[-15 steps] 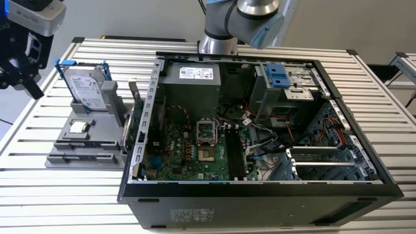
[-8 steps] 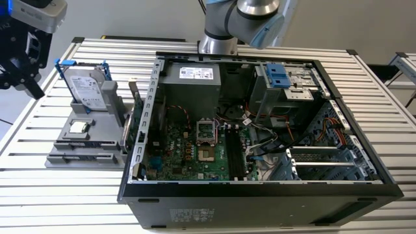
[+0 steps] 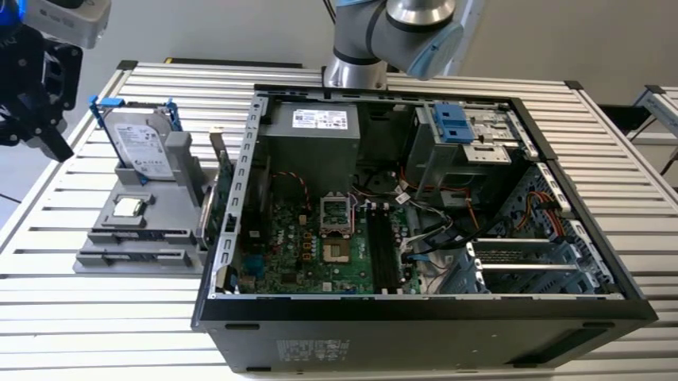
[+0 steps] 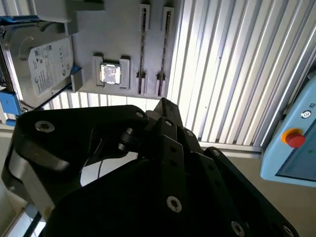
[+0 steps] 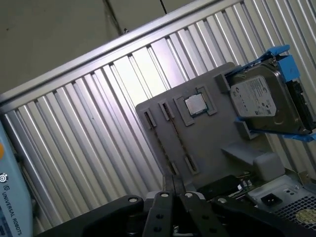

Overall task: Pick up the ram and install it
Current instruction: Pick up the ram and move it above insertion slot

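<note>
At 10 o'clock from the computer case (image 3: 424,308) in the exterior view, my gripper (image 3: 44,131) hangs with fingers (image 4: 170,121) closed on nothing, over the grey holder (image 5: 215,145) where the ram (image 5: 177,138) stands in 2 slots.

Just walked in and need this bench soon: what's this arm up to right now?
The arm's tool hovers, fingers shut and holding nothing, near the gray holder beside the open computer case. The ram seems to stand on edge in two holder slots, by the processor chip and hard drive. It is not picked up yet.
</note>
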You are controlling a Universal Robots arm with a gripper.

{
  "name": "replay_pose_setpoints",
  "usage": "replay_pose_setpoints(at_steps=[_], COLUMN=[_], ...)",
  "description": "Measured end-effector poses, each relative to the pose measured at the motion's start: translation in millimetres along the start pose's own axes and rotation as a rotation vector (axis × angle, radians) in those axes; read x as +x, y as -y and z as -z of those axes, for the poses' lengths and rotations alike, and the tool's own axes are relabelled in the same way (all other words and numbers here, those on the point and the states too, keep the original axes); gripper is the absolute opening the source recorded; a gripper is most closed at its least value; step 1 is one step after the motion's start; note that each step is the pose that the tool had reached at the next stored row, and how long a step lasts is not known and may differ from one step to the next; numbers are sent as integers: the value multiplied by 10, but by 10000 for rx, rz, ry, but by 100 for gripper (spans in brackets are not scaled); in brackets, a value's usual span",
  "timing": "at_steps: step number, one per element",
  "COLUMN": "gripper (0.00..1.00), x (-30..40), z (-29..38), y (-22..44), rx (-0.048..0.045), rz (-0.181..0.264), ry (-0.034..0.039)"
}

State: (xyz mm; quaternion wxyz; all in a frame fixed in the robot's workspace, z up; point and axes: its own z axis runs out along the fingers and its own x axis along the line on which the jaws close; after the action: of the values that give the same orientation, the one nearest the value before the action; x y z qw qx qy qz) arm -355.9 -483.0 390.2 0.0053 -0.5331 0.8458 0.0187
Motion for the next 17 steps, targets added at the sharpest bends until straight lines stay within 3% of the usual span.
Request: replay_pose_setpoints(at_steps=[17], gripper=[0], x=[0], z=[0], y=[0], rx=[-43], rz=[1488], ry=[-38])
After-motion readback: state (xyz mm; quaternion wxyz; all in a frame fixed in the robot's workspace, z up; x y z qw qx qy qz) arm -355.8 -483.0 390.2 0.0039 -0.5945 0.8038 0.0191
